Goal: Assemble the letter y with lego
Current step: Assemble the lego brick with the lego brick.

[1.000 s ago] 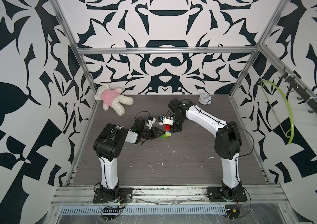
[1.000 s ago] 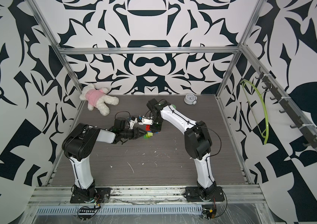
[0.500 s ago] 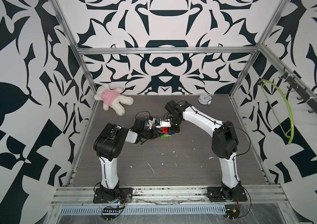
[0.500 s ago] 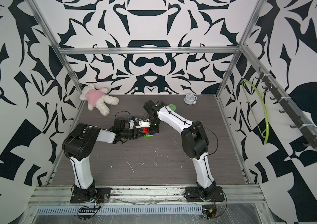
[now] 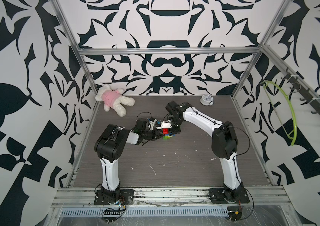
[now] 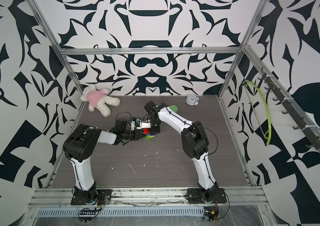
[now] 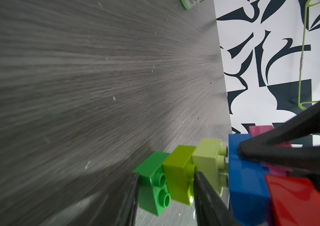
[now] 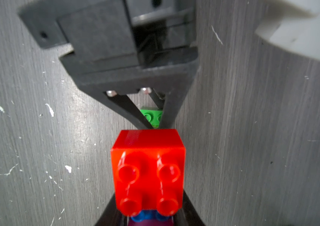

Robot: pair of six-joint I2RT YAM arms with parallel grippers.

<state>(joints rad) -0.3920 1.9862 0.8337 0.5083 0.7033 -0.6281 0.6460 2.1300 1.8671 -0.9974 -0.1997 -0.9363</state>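
Observation:
The lego bricks meet mid-table in both top views (image 5: 167, 135) (image 6: 149, 135). My left gripper (image 7: 167, 197) is shut on the stem's green brick (image 7: 153, 184) and lime brick (image 7: 178, 176). A paler lime brick (image 7: 208, 156) tops that stem, and its studs still show against the blue brick (image 7: 247, 176). My right gripper (image 8: 147, 215) is shut on the blue brick (image 8: 145, 217), which carries the red brick (image 8: 147, 168) and a pink brick (image 7: 260, 130). Together they form the letter y, lying sideways just above the table.
A plush toy (image 5: 114, 101) lies at the back left and a small alarm clock (image 5: 206, 99) at the back right. A round green tub (image 6: 173, 108) sits behind my right arm. A green hanger (image 5: 284, 113) hangs on the right wall. White flecks dot the table (image 5: 155, 166).
My right gripper has come down and leftward with the blue, red and pink bricks, bringing them against the stem. My left gripper has barely moved.

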